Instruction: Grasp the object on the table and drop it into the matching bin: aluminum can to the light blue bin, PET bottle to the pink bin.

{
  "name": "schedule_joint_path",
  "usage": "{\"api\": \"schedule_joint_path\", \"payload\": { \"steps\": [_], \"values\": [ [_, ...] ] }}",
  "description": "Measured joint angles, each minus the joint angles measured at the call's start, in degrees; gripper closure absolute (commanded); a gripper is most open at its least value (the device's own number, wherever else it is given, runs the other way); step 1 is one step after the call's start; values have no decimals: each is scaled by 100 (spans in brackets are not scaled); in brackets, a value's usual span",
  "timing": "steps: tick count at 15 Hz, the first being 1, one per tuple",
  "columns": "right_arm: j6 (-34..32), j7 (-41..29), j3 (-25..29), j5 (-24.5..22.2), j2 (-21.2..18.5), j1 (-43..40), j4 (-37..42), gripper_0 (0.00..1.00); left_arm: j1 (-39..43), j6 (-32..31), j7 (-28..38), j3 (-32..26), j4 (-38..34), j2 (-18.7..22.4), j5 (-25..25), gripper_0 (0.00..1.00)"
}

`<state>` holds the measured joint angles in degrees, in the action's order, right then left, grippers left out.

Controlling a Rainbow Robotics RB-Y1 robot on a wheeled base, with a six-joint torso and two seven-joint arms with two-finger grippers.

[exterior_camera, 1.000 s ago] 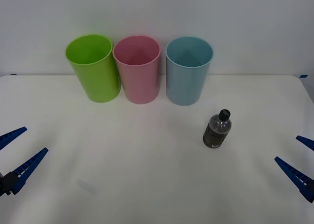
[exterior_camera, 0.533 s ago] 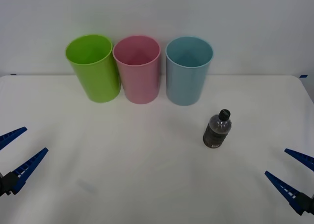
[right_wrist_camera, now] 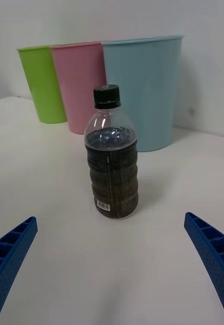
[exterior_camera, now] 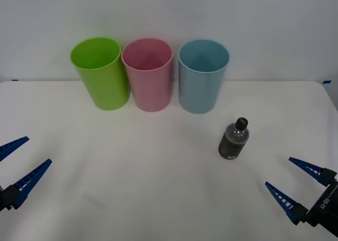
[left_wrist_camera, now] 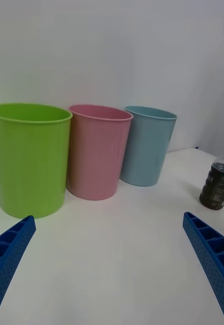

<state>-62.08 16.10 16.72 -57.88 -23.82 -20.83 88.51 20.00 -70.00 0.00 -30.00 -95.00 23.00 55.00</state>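
A small clear PET bottle point(exterior_camera: 233, 139) with dark brown liquid and a black cap stands upright on the white table point(exterior_camera: 158, 161), right of centre. It also appears in the right wrist view as the bottle point(right_wrist_camera: 112, 162) and in the left wrist view point(left_wrist_camera: 219, 180). My right gripper point(exterior_camera: 296, 185) is open, near the table's front right, a short way in front of and to the right of the bottle. My left gripper point(exterior_camera: 16, 164) is open at the front left edge. The pink bin point(exterior_camera: 148, 74) and light blue bin point(exterior_camera: 203, 76) stand at the back.
A lime green bin point(exterior_camera: 100, 72) stands left of the pink one, all three in a row along the back wall. Open tabletop lies between the bins and both grippers.
My right gripper has moved left and inward toward the bottle, with more of its wrist showing. The left gripper, bottle and bins have not moved.
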Motion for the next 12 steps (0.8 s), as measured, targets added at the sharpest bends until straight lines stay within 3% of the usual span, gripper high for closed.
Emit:
{"api": "schedule_joint_path", "payload": {
  "steps": [12],
  "values": [
    [1863,183,-1387,4,0,585,-1,0,0,0,0,0,0,0,0,0]
  ]
}}
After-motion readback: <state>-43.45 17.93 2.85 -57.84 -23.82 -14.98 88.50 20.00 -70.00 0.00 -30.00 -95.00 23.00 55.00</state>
